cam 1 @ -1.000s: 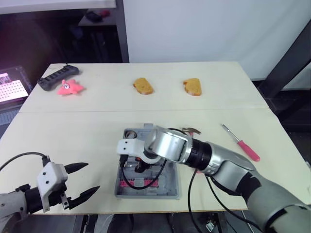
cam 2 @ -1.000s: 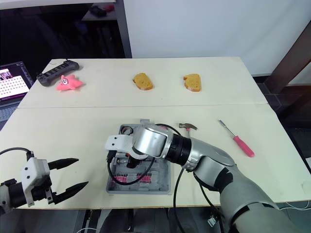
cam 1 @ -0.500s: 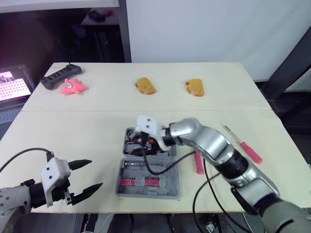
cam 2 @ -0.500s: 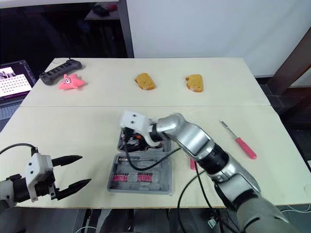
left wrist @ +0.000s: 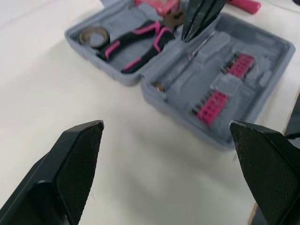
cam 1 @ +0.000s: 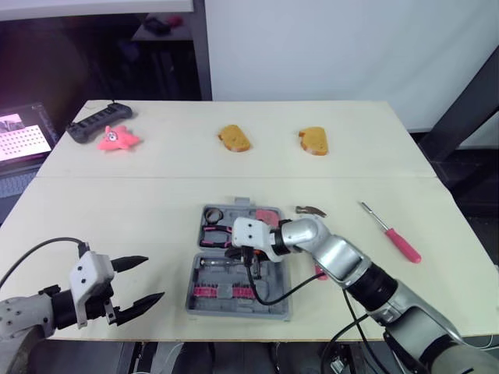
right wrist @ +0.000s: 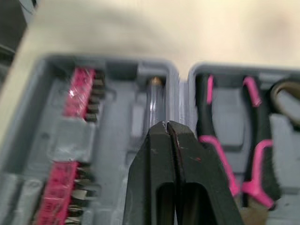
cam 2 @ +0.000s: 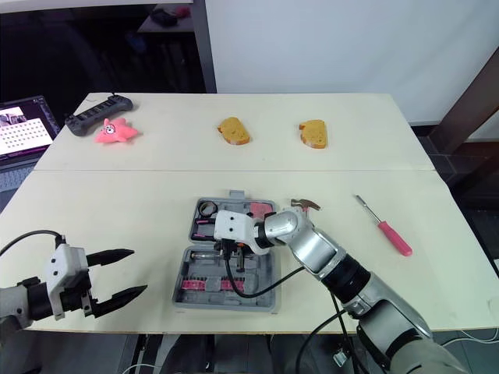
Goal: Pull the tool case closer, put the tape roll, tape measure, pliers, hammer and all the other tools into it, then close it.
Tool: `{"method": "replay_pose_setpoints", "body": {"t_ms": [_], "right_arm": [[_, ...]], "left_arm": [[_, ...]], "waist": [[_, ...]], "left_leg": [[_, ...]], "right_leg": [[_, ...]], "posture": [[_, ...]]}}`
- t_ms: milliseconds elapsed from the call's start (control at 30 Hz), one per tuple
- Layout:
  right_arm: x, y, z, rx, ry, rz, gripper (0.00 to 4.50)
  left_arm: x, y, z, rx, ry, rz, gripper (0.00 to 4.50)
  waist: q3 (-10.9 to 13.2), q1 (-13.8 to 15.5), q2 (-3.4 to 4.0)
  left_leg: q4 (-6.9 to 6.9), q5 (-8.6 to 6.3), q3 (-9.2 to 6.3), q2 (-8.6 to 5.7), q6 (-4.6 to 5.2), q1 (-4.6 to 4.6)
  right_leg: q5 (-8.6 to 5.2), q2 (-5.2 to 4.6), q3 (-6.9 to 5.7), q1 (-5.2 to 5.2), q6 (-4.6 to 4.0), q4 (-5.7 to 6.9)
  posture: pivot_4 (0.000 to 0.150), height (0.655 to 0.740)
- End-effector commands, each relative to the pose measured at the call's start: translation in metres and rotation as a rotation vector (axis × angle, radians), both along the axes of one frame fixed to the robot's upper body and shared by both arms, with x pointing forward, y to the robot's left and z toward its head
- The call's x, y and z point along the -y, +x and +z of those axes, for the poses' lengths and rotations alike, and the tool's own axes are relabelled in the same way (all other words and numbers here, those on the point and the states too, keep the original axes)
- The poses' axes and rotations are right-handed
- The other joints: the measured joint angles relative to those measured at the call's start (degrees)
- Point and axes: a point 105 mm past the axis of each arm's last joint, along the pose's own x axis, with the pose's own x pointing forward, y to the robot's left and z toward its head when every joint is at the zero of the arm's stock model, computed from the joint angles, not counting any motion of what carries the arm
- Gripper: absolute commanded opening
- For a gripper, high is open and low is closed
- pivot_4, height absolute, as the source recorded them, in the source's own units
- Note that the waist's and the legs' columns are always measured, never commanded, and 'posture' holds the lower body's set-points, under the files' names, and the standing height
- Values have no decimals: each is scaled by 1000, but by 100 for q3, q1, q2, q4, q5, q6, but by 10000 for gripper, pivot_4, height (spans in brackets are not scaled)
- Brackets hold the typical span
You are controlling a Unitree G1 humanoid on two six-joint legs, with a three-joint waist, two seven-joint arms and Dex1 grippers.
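The grey tool case (cam 1: 274, 305) lies open near the table's front edge. In its far half lie pink-handled pliers (cam 1: 214, 234), a tape roll (cam 1: 212, 213) and a pink boxy tool (cam 1: 267, 216). Pink bit strips (right wrist: 77, 93) fill the near half. My right gripper (cam 1: 248, 254) hangs shut and empty over the case's hinge line, with its black fingers (right wrist: 167, 140) pressed together. A hammer (cam 1: 312, 210) lies just right of the case, partly behind my right arm. Further right lies a pink-handled screwdriver (cam 1: 394, 236). My left gripper (cam 1: 139, 280) is open, left of the case.
Two orange bread-like pieces (cam 1: 232, 139) (cam 1: 313, 140) lie at the table's back. A pink star toy (cam 1: 117, 139) and a black game controller (cam 1: 93, 125) sit at the back left. A lit screen (cam 1: 19, 136) stands off the table's left side.
My right gripper came back from the case's far half to over the hinge, and its fingers closed on nothing. The pliers now lie uncovered in the case. The left gripper stayed put.
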Motion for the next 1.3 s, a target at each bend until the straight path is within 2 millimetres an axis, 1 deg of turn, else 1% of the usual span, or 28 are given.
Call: {"method": "replay_pose_setpoints", "body": {"t_ms": [33, 167, 200, 233, 300, 400, 500, 533, 567, 667, 733, 800, 900, 933, 1000, 1067, 1133, 1167, 1200, 1233, 1300], "right_arm": [[-6, 1, 4, 31, 20, -2, 362], [-2, 5, -4, -1, -1, -40, 362], [1, 4, -10, -9, -31, -33, 362], [7, 5, -21, -38, -70, -52, 362], [12, 3, -34, -65, -115, -61, 362], [11, 2, -29, -65, -87, -54, 362], [6, 5, -9, -64, -19, -55, 362], [8, 5, -9, -62, -31, -56, 362], [10, 6, -12, -60, -54, -56, 362], [20, 6, -33, -50, -156, -57, 362], [23, 6, -41, -36, -205, -52, 362], [20, 9, -40, -49, -201, -64, 362], [19, 13, -37, -7, -221, -47, 362], [16, 13, -31, -9, -190, -46, 362], [6, 12, -10, 27, -85, -1, 362], [1, 11, 11, 58, 11, 21, 362], [0, 8, 36, 83, 116, 42, 362], [1, 6, 52, 49, 216, 26, 362], [4, 5, 67, 40, 289, 21, 362], [9, 6, 75, 53, 312, 14, 362], [28, 7, 80, 79, 266, 0, 362]], "left_arm": [[-2, 2, 4, 32, 20, -11, 45000], [-6, 3, 2, 25, 30, -6, 45000], [-7, 3, 1, 24, 37, -5, 45000], [-7, 4, -2, 20, 48, -3, 45000], [-7, 6, -6, 19, 61, -2, 45000], [-7, 10, -8, 23, 68, 6, 45000], [-8, 15, -8, 21, 74, 9, 45000], [-8, 17, -9, 20, 77, 7, 45000], [-8, 18, -10, 20, 80, 6, 45000], [-7, 23, -11, 20, 85, 3, 45000], [-6, 25, -12, 20, 89, 0, 45000], [-7, 27, -12, 22, 97, 1, 45000], [-8, 29, -11, 23, 103, 1, 45000], [-8, 30, -11, 24, 103, 1, 45000], [-8, 31, -8, 33, 85, 4, 45000], [-12, 34, -9, -1, 74, 35, 45000], [-15, 38, -10, -20, 67, 65, 45000], [-14, 41, -7, -13, 56, 70, 45000], [-15, 44, -5, -4, 57, 81, 45000], [-16, 48, -4, 25, 90, 87, 45000], [-24, 63, -4, 144, 241, 128, 45000]], "waist": [[0, -10, 0], [0, -16, 0], [0, -16, 0], [0, -15, 1], [0, -16, 0], [-3, -8, -4], [-4, -3, -4], [-4, -5, -5], [-4, -5, -5], [-5, -12, -4], [-6, -13, -5], [-8, -12, -8], [-10, -13, -11], [-10, -15, -11], [-10, -14, -11], [-9, -3, -11], [-8, -5, -10], [-8, -7, -10], [-8, -9, -11], [-8, -9, -10], [-8, 9, -10]], "left_leg": [[0, 0, 0, 0, 0, 1], [-1, 1, -2, 2, -2, 2], [-2, 1, -2, 2, -2, 2], [-2, 1, -2, 2, -2, 2], [-3, 1, -2, 2, -2, 5], [-1, 1, -2, 2, -2, 14], [0, 1, -2, 1, -2, 17], [-1, 1, -2, 1, -2, 16], [-1, 1, -3, 1, -2, 16], [-2, 1, -3, 1, -2, 17], [-1, 1, -3, 1, -2, 18], [-1, 1, -3, 1, -2, 20], [-1, 1, -4, 1, -2, 30], [-2, 1, -4, 1, -2, 35], [-3, 1, -4, 2, -2, 47], [-3, 1, -4, 2, -2, 48], [-2, 1, -4, 1, -2, 45], [-3, 1, -4, 1, -2, 42], [-4, 1, -6, 1, -2, 40], [-3, 1, -8, 2, -2, 38], [-4, 1, -13, 1, -2, 38]], "right_leg": [[0, 1, 0, 0, 0, 1], [1, 3, 0, 0, -1, 3], [1, 3, 0, 0, -1, 3], [1, 3, 0, 0, -1, 3], [1, 3, 0, 2, -1, 3], [1, 3, 0, 15, -1, 3], [0, 3, 0, 19, -1, 3], [1, 3, -1, 19, -1, 3], [1, 3, -1, 19, -1, 3], [1, 3, -1, 17, -1, 3], [1, 3, -1, 19, -1, 3], [1, 3, -1, 21, -1, 4], [1, 4, -1, 30, -1, 6], [1, 4, -1, 34, -1, 6], [0, 4, -1, 46, -1, 5], [0, 4, -1, 48, -1, 6], [0, 3, -1, 47, -1, 6], [0, 3, -1, 46, 0, 6], [0, 4, -1, 44, 0, 5], [0, 4, -4, 44, 0, 6], [1, 4, -8, 46, 0, 5]], "posture": [[1500, 7314], [1500, 7314], [1500, 7314], [1500, 7314], [1500, 7314], [1500, 7314], [1500, 7314], [1500, 7314], [1500, 7314], [1500, 7314], [1500, 7314], [1500, 7314], [1500, 7314], [1500, 7314], [1500, 7314], [1500, 7314], [1500, 7314], [1500, 7314], [1500, 7314], [1500, 7314], [1500, 7314]]}}
